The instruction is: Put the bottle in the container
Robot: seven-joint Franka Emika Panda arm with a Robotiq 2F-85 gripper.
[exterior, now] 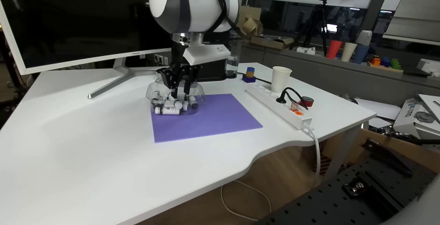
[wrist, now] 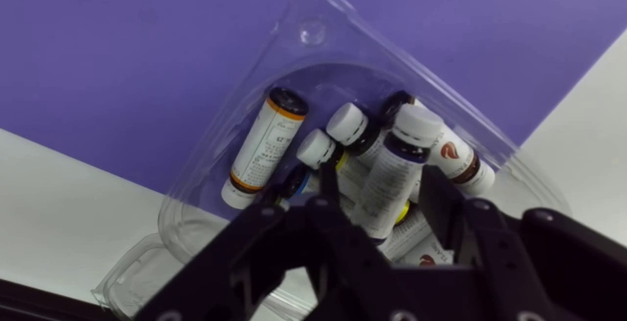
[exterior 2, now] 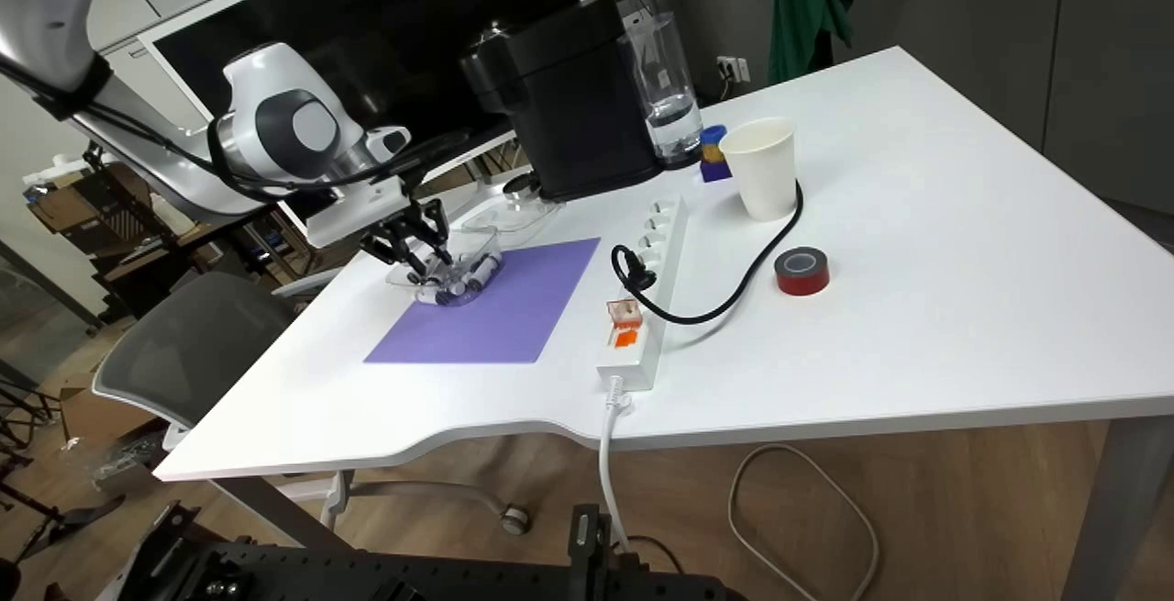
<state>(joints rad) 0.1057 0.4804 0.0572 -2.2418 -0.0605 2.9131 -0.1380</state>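
Well back from the notched front edge of the bench (exterior: 72, 128), the arm (exterior: 206, 5) bends over, its claw (exterior: 180, 93) pointing down at the container (wrist: 312, 32). The fingers (wrist: 441, 208) stand parted either side of the bottle (wrist: 384, 198), which leans inside the container among other bottles (wrist: 267, 149).

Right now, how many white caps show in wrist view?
5: left cap in the tub, two central caps, the cap on the bottle within the pincer, right cap. Others may be hidden.

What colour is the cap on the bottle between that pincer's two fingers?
White; the cap shows best in the wrist view.
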